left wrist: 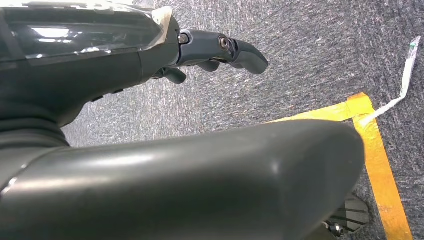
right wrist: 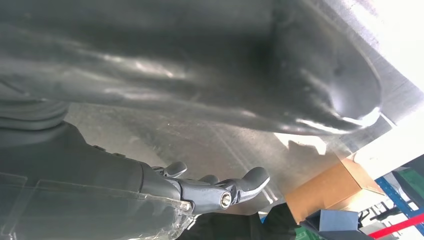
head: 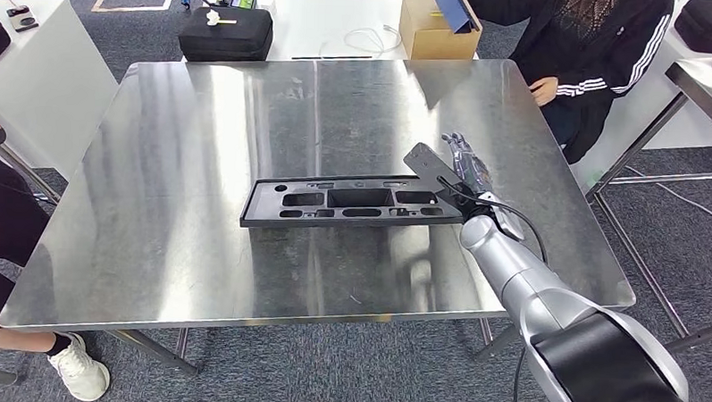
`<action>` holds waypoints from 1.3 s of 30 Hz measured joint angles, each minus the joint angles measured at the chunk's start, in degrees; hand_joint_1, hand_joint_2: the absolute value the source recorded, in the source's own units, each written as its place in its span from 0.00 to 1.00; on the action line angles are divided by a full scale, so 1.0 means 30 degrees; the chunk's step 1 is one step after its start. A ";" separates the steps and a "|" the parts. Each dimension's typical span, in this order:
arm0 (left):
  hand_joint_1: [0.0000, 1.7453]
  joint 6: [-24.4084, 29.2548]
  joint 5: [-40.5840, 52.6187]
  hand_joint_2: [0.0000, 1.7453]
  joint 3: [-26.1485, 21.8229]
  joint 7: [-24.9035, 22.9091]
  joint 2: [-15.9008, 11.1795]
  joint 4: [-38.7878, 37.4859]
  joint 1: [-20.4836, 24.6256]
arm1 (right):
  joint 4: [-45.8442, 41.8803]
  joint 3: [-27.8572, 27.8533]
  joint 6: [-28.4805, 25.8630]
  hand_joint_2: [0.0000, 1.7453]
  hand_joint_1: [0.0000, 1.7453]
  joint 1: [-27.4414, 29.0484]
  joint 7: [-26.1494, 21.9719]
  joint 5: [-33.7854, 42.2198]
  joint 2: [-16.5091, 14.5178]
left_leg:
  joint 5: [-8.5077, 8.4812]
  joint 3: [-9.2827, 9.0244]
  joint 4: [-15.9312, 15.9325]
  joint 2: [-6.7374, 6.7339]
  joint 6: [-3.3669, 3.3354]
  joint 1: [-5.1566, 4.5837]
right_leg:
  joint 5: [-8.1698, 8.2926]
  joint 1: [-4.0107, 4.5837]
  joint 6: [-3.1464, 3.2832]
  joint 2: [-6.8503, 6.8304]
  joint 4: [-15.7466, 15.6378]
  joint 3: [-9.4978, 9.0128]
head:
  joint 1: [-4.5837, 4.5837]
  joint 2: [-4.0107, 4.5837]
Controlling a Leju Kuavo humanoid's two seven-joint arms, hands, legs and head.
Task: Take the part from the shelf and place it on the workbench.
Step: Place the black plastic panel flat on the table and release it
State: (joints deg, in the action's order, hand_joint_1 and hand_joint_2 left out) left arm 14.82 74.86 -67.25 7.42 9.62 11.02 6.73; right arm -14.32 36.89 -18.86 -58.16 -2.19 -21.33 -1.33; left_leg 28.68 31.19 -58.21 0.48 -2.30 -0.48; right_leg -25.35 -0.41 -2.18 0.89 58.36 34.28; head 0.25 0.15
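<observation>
Head view: part point(head: 352, 204) lies touching right robot hand point(head: 465, 173).

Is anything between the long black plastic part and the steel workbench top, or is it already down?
Nothing visible stands between them: the long black plastic part lies flat on the bare steel workbench, with the right hand at its right end.
</observation>
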 joint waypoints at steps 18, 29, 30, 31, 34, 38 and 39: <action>0.00 0.0395 -0.1188 0.00 -0.0643 -0.0331 0.0015 0.0000 -0.0139 | -1.0700 -0.0432 1.1407 0.00 0.00 0.9166 -0.8298 1.1197 -0.0583 | 0.0226 -0.0346 0.0044 0.0077 0.0144 0.0236 | -0.0163 0.0264 0.0167 -0.0045 -0.0153 -0.0400 | -0.0040 0.0000; 0.00 0.0326 -0.1331 0.00 -0.0974 -0.0282 -0.0182 0.0000 -0.0266 | -1.9060 0.0486 1.3834 0.00 0.00 1.3754 -0.9834 1.5478 0.0862 | -0.0112 -0.0727 0.0745 -0.0136 -0.0423 0.0357 | -0.0826 0.0109 -0.0020 -0.0054 0.1363 0.0426 | -0.0142 0.0000; 0.00 0.0324 -0.1333 0.00 -0.0998 -0.0280 -0.0186 0.0000 -0.0272 | -1.9194 0.0486 1.3826 0.00 0.00 1.3822 -0.9836 1.5489 0.0944 | -0.0138 -0.0749 0.0780 -0.0151 -0.0456 0.0361 | -0.1288 0.0055 -0.0011 -0.0062 0.2615 0.1065 | -0.0166 0.0002; 0.00 0.0317 -0.1335 0.00 -0.1033 -0.0280 -0.0189 0.0000 -0.0280 | -1.9292 0.0488 1.3817 0.00 0.00 1.3918 -0.9834 1.5489 0.1024 | -0.0149 -0.0748 0.0774 -0.0171 -0.0462 0.0374 | -0.1699 -0.0027 -0.0047 -0.0066 0.3926 0.1757 | -0.0178 0.0002; 0.00 0.0279 -0.1346 0.00 -0.1117 -0.0280 -0.0188 0.0000 -0.0305 | -1.9467 0.0486 1.3872 0.00 0.00 1.4220 -0.9788 1.5417 0.1173 | -0.0095 -0.0790 0.0700 -0.0185 -0.0330 0.0508 | -0.1511 -0.0355 -0.0595 -0.0118 0.4583 0.2284 | -0.0175 0.0000; 0.00 0.0237 -0.1366 0.00 -0.1138 -0.0169 -0.0239 0.0011 -0.0285 | -1.9732 0.0454 1.4165 0.00 0.00 1.4382 -0.9602 1.5127 0.1140 | 0.0305 -0.0699 0.0222 -0.0117 0.0364 0.0651 | 0.0194 -0.0675 -0.1231 -0.0208 0.0281 0.0308 | -0.0260 0.0002; 0.00 0.0224 -0.1370 0.00 -0.1142 -0.0115 -0.0252 0.0013 -0.0281 | -1.9783 0.0424 1.4198 0.00 0.00 1.4446 -0.9577 1.5094 0.1118 | 0.0338 -0.0629 0.0155 -0.0101 0.0500 0.0619 | 0.0191 -0.0645 -0.1084 -0.0155 0.0160 0.0259 | -0.0267 0.0002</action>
State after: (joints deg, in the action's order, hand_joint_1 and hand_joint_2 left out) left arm 15.49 70.75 -70.68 7.08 8.86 11.05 5.88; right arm -73.66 38.17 23.73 -14.82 -30.92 23.95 2.02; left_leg 29.70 29.30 -57.75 0.18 -0.80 1.37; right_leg -24.77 -2.35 -5.43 0.43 58.84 35.06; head -0.56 0.16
